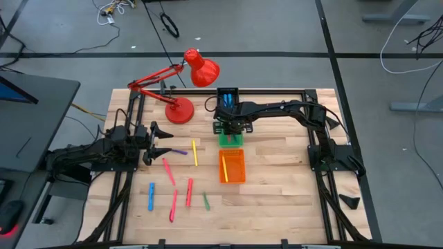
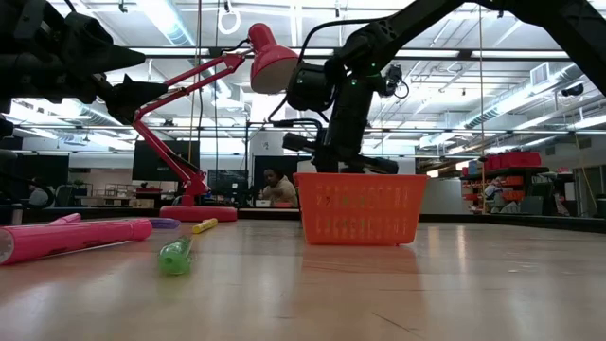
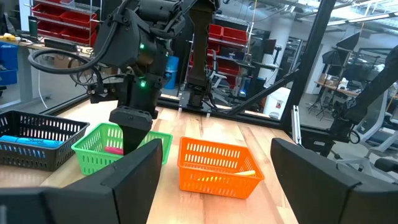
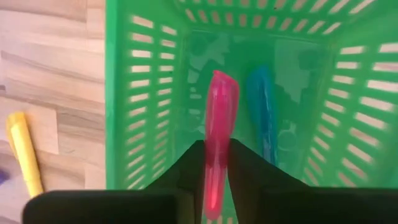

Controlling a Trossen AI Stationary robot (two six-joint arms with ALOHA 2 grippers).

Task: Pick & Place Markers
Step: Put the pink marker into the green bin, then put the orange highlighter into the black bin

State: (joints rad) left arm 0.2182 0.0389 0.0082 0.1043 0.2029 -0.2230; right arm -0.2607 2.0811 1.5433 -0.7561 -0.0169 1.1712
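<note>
Overhead, right gripper (image 4: 216, 163) pinches pink marker (image 4: 219, 118) inside green tray (image 4: 138, 93), blue marker (image 4: 263, 112) alongside.

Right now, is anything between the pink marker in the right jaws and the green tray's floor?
Nothing visible blocks it. The right gripper holds the pink marker inside the green tray; a blue marker lies beside it, not under it.

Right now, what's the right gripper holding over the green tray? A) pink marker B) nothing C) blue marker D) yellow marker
A: the right wrist view shows the right gripper shut on a pink marker, hanging inside the green tray; a blue marker lies loose in the tray beside it.
</note>
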